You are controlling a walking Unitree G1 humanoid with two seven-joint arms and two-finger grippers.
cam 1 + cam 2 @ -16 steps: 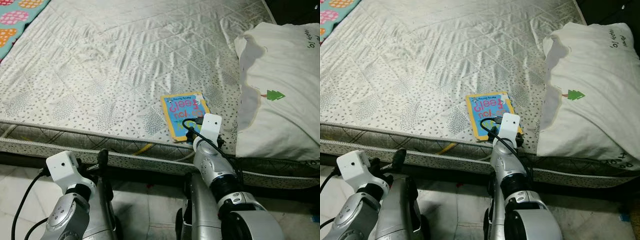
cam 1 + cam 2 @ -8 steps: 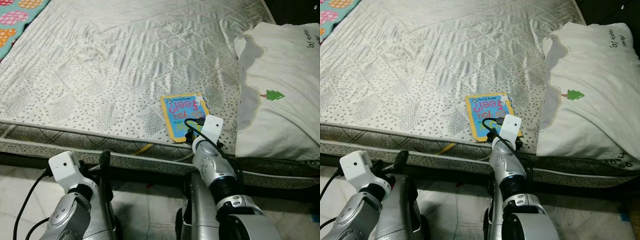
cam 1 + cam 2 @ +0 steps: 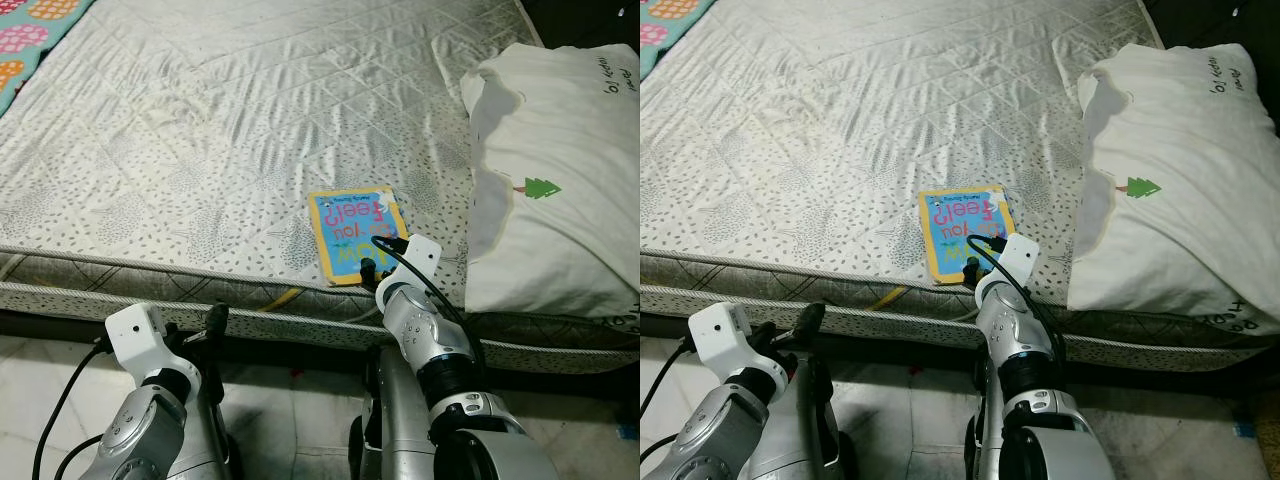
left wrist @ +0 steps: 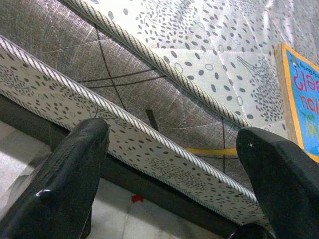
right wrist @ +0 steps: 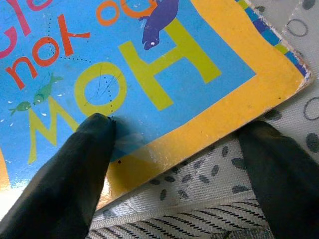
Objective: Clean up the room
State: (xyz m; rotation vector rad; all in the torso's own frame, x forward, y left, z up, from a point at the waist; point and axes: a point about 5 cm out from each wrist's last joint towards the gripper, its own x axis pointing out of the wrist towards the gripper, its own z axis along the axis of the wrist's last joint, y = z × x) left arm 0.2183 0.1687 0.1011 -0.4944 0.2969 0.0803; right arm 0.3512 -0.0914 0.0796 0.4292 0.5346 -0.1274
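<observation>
1. I see the thin blue picture book with a yellow border (image 3: 353, 235) lying flat on the grey-white quilted mattress (image 3: 220, 130), close to its near edge, at about 5 o'clock from the mattress centre.
2. The white pillow with a small green tree print (image 3: 560, 180) sits just beside the book, at its 3 o'clock.
3. The right gripper (image 5: 174, 149) is at the book's near corner, fingers spread wide. One fingertip (image 5: 97, 132) rests on the cover; the other is off the book on the mattress edge. Nothing is clamped.
4. The left gripper (image 4: 174, 164) hangs low beside the mattress side, at 7 o'clock from the book, fingers wide apart and holding nothing.
</observation>
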